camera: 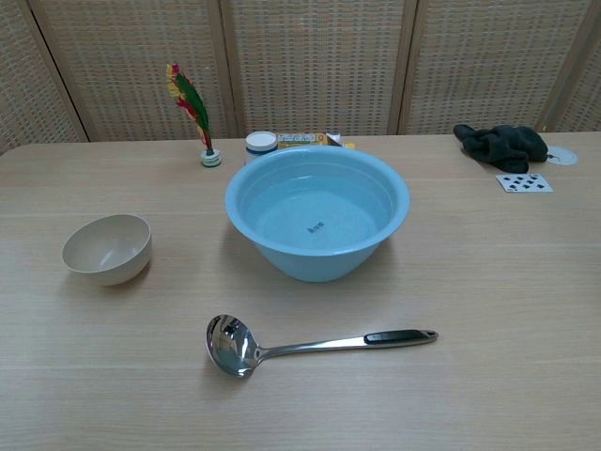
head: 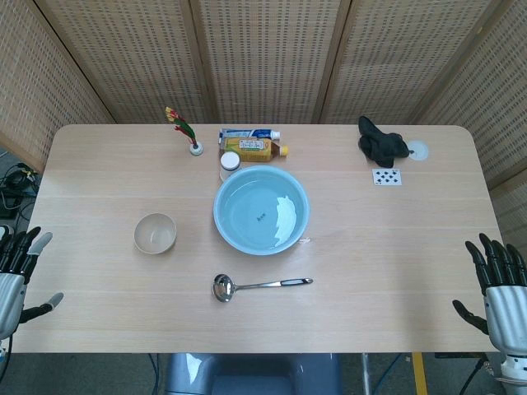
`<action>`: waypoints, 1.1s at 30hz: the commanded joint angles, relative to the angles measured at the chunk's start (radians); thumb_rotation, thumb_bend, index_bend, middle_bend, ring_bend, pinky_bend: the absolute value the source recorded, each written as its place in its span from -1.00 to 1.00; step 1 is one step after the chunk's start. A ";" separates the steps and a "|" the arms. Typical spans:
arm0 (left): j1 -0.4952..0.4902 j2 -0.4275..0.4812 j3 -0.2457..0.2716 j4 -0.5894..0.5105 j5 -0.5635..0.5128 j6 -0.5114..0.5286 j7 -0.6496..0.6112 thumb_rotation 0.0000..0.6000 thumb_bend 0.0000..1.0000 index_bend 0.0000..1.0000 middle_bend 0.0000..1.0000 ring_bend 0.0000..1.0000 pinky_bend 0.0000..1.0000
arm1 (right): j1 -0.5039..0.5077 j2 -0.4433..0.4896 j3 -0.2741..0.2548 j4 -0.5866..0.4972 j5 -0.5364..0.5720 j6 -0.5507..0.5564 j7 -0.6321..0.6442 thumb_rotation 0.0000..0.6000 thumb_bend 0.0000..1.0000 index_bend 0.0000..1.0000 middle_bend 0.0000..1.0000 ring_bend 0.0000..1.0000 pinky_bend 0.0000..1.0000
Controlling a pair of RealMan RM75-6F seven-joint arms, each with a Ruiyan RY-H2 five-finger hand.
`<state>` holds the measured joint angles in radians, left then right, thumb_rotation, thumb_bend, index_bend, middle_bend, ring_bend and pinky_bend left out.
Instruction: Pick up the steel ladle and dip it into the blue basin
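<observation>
The steel ladle (head: 259, 285) (camera: 310, 344) lies flat on the table near the front edge, its bowl to the left and its black-tipped handle to the right. Just behind it stands the blue basin (head: 261, 208) (camera: 317, 209), holding water. My left hand (head: 18, 271) hovers off the table's left front corner, fingers spread, holding nothing. At the right front corner my right hand (head: 499, 288) is likewise spread and empty. Both hands are far from the ladle and show only in the head view.
A beige bowl (head: 156, 233) (camera: 107, 248) sits left of the basin. Behind the basin are a small white jar (head: 230, 161), a bottle (head: 254, 149), a boxed tube and a feather toy (head: 184, 131). A black cloth (head: 381, 143) and a playing card (head: 387, 176) lie at the back right.
</observation>
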<state>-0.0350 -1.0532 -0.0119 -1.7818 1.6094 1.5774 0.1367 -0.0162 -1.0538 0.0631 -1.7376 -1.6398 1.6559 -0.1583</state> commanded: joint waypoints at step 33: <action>-0.059 -0.069 -0.063 0.048 -0.167 -0.107 0.093 1.00 -1.00 -1.00 -1.00 -1.00 -1.00 | 0.648 -0.161 0.113 -0.016 0.453 -0.956 -0.110 1.00 -0.53 -0.20 1.00 1.00 1.00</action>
<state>-0.0924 -1.1211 -0.0731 -1.7357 1.4452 1.4724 0.2278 0.5967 -1.1738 0.1665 -1.7670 -1.2416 0.7383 -0.2344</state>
